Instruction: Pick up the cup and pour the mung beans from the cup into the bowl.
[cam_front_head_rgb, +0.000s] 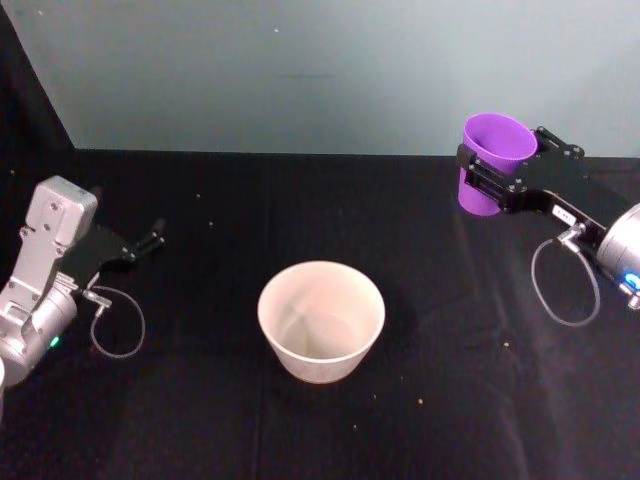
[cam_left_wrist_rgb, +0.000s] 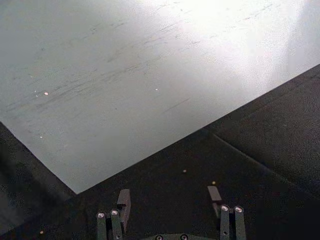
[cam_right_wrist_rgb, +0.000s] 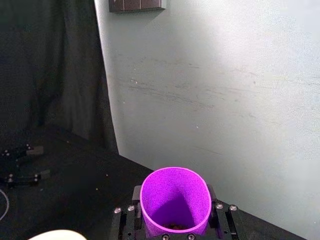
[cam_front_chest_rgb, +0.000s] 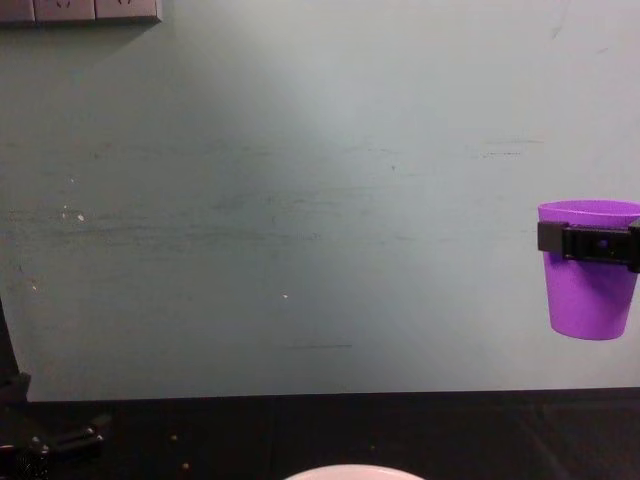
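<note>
The purple cup (cam_front_head_rgb: 492, 165) hangs upright above the black table, to the right of the bowl and farther back. My right gripper (cam_front_head_rgb: 506, 162) is shut on it just under the rim. In the chest view the cup (cam_front_chest_rgb: 588, 295) is well clear of the table, with the right gripper (cam_front_chest_rgb: 591, 243) clamped across it. A few dark mung beans (cam_right_wrist_rgb: 175, 226) lie at the bottom of the cup (cam_right_wrist_rgb: 175, 197). The pale bowl (cam_front_head_rgb: 318, 362) stands at the table's middle and looks empty inside. My left gripper (cam_left_wrist_rgb: 169, 199) is open and idle at the left (cam_front_head_rgb: 150, 240).
A pale grey wall (cam_front_chest_rgb: 320, 200) rises behind the table's far edge. A few stray beans (cam_front_head_rgb: 505, 345) dot the black cloth near the bowl. Cable loops hang off both wrists (cam_front_head_rgb: 565, 290).
</note>
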